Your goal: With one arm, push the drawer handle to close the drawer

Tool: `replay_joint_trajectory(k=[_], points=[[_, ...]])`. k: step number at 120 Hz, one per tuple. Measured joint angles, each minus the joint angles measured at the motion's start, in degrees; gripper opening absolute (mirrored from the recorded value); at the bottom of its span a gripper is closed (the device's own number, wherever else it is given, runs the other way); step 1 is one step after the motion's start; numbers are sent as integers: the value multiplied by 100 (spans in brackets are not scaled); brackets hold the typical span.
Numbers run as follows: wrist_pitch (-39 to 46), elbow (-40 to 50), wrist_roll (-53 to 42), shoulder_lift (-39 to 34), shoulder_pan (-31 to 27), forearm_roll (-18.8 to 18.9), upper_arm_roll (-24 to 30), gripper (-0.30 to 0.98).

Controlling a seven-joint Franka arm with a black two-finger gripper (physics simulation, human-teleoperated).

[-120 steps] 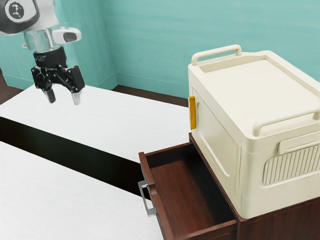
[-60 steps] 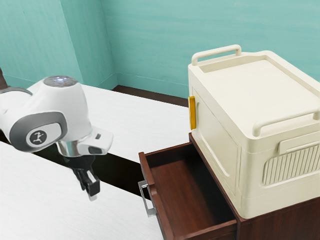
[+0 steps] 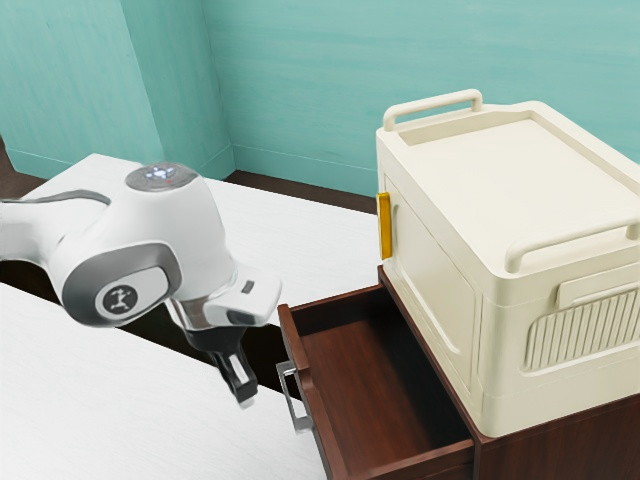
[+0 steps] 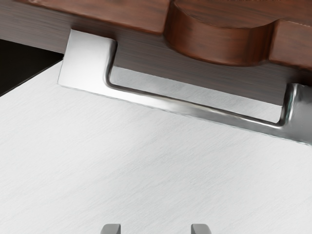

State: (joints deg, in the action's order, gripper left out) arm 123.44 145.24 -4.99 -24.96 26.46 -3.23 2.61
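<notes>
Drawer handle [image 4: 190,108] of shiny silver metal, a long flat bar with a squared bracket at each end, sits on the outer face of the drawer's front, below the rounded notch in its top edge. The reddish-brown wooden drawer [image 3: 365,370] stands pulled out from the dark brown wooden cabinet [image 3: 560,440], its inside showing.

The black two-finger pincer [image 3: 246,398] is open, its fingertips parted with a gap between them. It slants downward just outside the drawer front, near the handle but apart from it, on the side toward the exterior view's left. The white and grey jointed arm [image 3: 150,240] reaches in from the exterior view's left, bent above the pincer.

A cream box with rounded corners [image 3: 520,180] rests on the cabinet top, close along the edge above the drawer. Two cream bar handles [image 3: 435,101] rise from its top, and an upright yellow tab [image 3: 385,226] is on its side near the cabinet's far front corner. Teal walls [image 3: 320,80] stand behind.
</notes>
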Motion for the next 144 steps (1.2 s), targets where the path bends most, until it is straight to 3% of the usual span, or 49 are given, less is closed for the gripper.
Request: replay_joint_trajectory(k=[41,83,111,144], points=[[200,-117,-84,557,-7,-181,90,10],[425,-913,-173,1367,-75,-168,137,10],[568,-1841,-233,2320,-161,-153,266,10],[1282,-2331,-429,2978,-197,-145,418,10]])
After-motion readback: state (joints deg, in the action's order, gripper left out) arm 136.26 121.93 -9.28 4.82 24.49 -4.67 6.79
